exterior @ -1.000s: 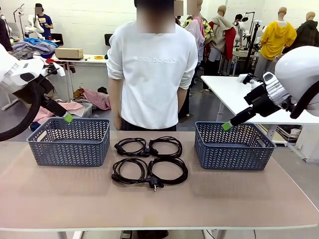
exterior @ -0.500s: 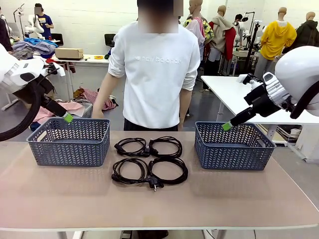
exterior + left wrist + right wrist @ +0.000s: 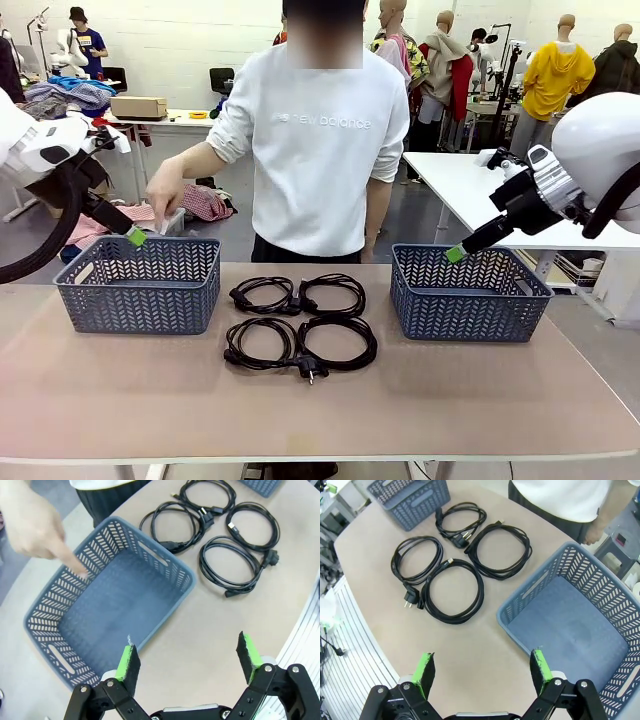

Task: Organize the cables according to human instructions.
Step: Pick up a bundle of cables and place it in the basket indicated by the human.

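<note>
The person's hand (image 3: 163,192) has risen, seemingly touching the left basket (image 3: 140,290) (both jaws stay spread, empty).

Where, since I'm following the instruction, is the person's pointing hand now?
In the front view the person's hand is above the far rim of the left basket, on the robot's left, a finger pointing down at it.

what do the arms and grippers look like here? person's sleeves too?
Left arm and right arm: glossy white rounded shells, thick black hose alongside. Left gripper and right gripper: black linked fingers with silver bolts, bright green pads. Person: white sweatshirt, pale chest lettering, sleeves ending near the elbows.
</note>
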### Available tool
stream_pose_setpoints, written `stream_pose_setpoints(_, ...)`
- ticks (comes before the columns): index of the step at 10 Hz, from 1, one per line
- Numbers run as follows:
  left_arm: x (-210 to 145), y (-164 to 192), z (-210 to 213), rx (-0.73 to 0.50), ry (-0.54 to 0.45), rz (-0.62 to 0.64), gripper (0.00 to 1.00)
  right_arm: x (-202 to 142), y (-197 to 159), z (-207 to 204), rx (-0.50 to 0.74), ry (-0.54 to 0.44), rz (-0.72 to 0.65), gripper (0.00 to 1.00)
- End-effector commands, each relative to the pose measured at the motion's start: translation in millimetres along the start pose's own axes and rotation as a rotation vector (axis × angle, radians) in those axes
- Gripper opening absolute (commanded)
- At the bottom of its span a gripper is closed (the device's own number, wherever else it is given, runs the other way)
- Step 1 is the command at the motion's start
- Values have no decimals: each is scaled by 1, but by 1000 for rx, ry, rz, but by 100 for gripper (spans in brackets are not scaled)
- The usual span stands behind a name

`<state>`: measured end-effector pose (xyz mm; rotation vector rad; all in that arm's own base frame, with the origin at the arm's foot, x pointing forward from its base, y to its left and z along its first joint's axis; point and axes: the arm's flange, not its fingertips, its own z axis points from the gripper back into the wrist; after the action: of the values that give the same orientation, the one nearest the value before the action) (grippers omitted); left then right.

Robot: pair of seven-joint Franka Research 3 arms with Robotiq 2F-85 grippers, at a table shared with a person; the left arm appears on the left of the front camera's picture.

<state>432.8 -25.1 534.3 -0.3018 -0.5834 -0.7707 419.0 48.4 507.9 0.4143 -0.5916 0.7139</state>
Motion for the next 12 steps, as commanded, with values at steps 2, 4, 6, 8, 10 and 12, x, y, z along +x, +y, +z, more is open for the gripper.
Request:
stream_pose_setpoints(2, -4, 1, -2, -17, -15, -5, 100, 0, -2, -1, 13, -16, 2, 100)
stream_pose_setpoints(4, -4, 1, -2, -17, -15, -5, 100, 0, -2, -1, 13, -16, 2, 100)
stream_pose_setpoints(6, -4, 1, -2, -17, -15, -5, 100, 0, -2, -1, 13, -16, 2, 100)
stream_pose_setpoints(8, -4, 1, -2, -17, -15, -5, 100, 0, -2, -1, 13, -16, 2, 100)
stream_pose_setpoints(10, -4, 1, -2, -17, -15, -5, 100, 0, -2, -1, 13, -16, 2, 100)
stream_pose_setpoints(12, -4, 1, -2, -17, -15, -5, 100, 0, -2, -1, 13, -16, 2, 100)
